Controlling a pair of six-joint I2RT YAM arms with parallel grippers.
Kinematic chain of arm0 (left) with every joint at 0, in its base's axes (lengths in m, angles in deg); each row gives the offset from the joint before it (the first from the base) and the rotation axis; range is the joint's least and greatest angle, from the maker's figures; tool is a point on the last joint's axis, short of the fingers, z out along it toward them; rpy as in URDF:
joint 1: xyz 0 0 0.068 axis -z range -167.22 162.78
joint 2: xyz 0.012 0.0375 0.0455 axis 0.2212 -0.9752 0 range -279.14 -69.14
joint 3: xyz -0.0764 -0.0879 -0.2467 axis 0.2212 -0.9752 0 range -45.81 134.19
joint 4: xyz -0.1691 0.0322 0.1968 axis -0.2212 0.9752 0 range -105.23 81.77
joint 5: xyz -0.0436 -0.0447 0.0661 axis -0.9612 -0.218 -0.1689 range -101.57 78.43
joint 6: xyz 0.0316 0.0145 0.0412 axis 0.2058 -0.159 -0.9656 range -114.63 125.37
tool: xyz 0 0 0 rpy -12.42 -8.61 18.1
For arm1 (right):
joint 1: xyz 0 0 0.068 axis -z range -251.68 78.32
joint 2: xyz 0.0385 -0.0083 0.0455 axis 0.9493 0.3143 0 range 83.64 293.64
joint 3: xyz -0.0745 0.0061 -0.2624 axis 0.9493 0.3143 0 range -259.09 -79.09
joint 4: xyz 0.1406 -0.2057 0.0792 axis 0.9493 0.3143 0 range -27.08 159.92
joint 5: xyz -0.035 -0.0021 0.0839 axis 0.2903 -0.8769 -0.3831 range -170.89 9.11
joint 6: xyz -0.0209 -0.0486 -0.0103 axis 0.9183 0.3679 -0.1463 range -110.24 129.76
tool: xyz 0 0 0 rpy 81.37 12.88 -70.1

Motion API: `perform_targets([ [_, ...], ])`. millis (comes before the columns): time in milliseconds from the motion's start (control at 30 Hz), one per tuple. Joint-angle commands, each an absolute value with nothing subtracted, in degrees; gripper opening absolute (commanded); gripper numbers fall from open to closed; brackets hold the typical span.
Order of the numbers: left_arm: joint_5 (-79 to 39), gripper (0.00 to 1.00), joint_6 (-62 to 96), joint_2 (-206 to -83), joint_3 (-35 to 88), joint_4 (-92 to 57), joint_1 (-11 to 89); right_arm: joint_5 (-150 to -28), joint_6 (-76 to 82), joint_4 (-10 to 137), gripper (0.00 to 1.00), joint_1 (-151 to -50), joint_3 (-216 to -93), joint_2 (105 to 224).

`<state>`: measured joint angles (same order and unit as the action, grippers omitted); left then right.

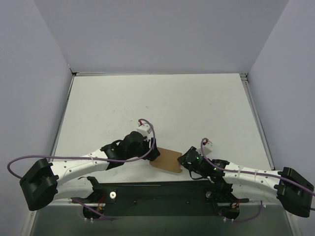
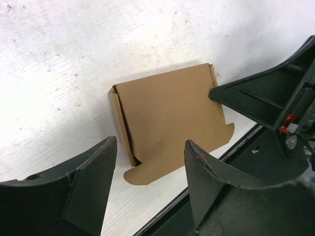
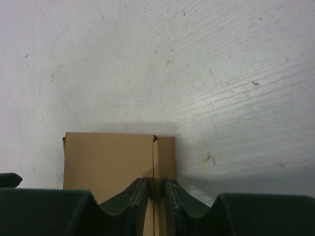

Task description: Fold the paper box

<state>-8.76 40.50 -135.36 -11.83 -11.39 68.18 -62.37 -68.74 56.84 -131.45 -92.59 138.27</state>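
We see the paper box [image 1: 166, 160], partly folded, lying at the near edge of the table [image 1: 162, 103] between both arms. Our right gripper [image 3: 155, 184] is clenched on what looks like a raised side flap. Our left gripper [image 2: 150, 147] hangs spread above the box, holding nothing. The card seems light, thin and easily creased, so it is best pinched at flap edges.

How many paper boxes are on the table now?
1: the paper box near the table's front edge, its side pinched by the right end effector, the left end effector open over it. No other shows.
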Motion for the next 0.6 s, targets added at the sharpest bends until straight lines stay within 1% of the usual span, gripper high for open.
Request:
perform_targets([
  [0,-9.8,0.67,40.0,-135.8,-14.3,-13.5,66.6,-63.2,-68.4,62.6,0.21,-132.1,-91.9,140.3],
  [100,-13.4,0.67,41.1,-137.4,-16.7,-22.3,65.4,-63.2,-68.4,62.7,0.21,-132.1,-92.0,140.3],
  [233,-13.9,0.67,41.8,-140.2,-18.8,-28.1,64.5,-63.3,-68.5,62.7,0.22,-132.2,-92.1,140.6],
  [300,-13.9,0.63,41.2,-141.5,-19.8,-30.2,63.9,-63.2,-68.4,62.7,0.22,-132.2,-92.3,140.7],
  [367,-13.9,0.56,40.6,-143.8,-20.2,-31.0,63.8,-63.0,-68.3,62.7,0.22,-132.3,-92.5,140.7],
  [467,-15.3,0.46,38.5,-147.0,-20.8,-32.7,63.7,-62.7,-68.0,64.6,0.27,-132.7,-92.9,140.4],
  [500,-15.4,0.42,38.1,-147.7,-20.9,-32.6,63.7,-62.1,-67.8,64.9,0.33,-132.9,-93.2,140.2],
  [567,-15.7,0.38,36.8,-149.8,-20.9,-32.5,63.8,-61.4,-67.5,66.1,0.45,-133.5,-93.8,139.5],
])
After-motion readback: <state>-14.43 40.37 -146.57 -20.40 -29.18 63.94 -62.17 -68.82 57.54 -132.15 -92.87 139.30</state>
